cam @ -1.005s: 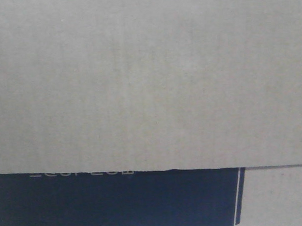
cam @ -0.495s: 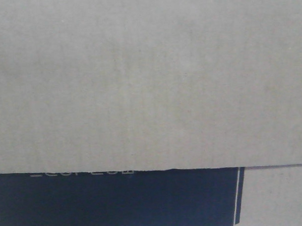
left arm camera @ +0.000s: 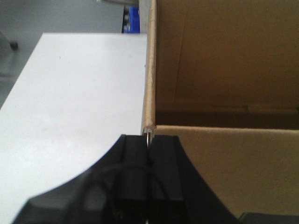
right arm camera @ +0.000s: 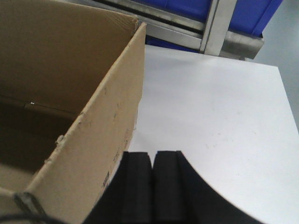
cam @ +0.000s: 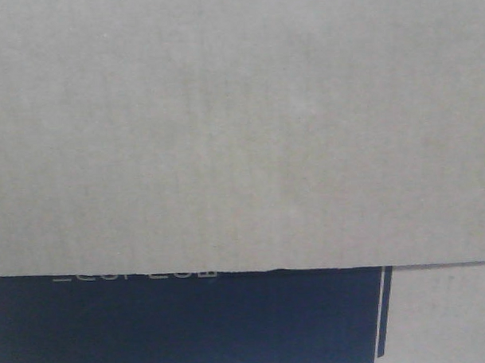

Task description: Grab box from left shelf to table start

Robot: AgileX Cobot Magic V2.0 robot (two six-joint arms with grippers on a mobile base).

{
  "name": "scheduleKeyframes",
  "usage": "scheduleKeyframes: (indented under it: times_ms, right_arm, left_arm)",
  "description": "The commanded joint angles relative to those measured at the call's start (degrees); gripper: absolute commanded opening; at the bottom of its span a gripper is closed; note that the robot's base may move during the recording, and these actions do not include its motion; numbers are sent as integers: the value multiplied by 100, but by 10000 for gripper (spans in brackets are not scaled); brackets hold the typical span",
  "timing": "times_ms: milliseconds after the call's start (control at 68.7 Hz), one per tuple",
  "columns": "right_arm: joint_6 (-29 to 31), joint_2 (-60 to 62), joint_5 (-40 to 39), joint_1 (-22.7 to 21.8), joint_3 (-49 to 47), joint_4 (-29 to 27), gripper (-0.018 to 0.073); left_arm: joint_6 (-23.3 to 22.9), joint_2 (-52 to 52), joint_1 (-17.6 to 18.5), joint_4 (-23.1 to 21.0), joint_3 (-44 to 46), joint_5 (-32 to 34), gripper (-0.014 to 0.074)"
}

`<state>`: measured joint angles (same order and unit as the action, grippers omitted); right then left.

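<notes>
- Box (left arm camera: 224, 93) sits over the white table (left arm camera: 79, 93); open top, empty inside as far as both wrist views show. Front view is filled by its plain flap and black printed panel (cam: 192, 323), nothing else readable.
- Left gripper (left arm camera: 148, 140) is pinched on the box's left wall edge; thin cardboard lip visible between the black pads.
- Right gripper (right arm camera: 153, 161): pads pressed together beside the box's right wall (right arm camera: 112, 121), nothing visibly between them. Can't confirm any hold on that side.
- Risk: if only the left side grips, the box hangs from one thin edge, so the wall could tear or the box could twist or tip.
- Risk: can't tell whether the base is fully on the table; letting go early could drop it.
- Steel shelf rail (right arm camera: 187, 28) with blue bins (right arm camera: 243, 11) is just behind the table; swinging the box back could clip it.
</notes>
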<state>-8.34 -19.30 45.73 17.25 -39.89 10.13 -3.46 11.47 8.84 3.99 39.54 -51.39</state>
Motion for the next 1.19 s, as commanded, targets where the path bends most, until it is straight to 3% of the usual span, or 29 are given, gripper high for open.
scheduleKeyframes:
  times_ms: [0, 218, 976, 1179]
  right_arm:
    - [16, 476, -1092, 15, 413, 213, 53]
    - [16, 1156, -2286, 15, 1450, 391, 53]
    - [16, 1156, -2416, 15, 1541, 391, 53]
    - [16, 1156, -2416, 15, 1541, 391, 53]
  left_arm:
    - [6, -456, 17, 31, -366, 1124, -92]
    - [15, -1318, 17, 65, -1350, 2218, -92]
    - [15, -1278, 17, 11, -1373, 2166, -92]
    - [15, -1303, -197, -605, -1689, 2119, -92]
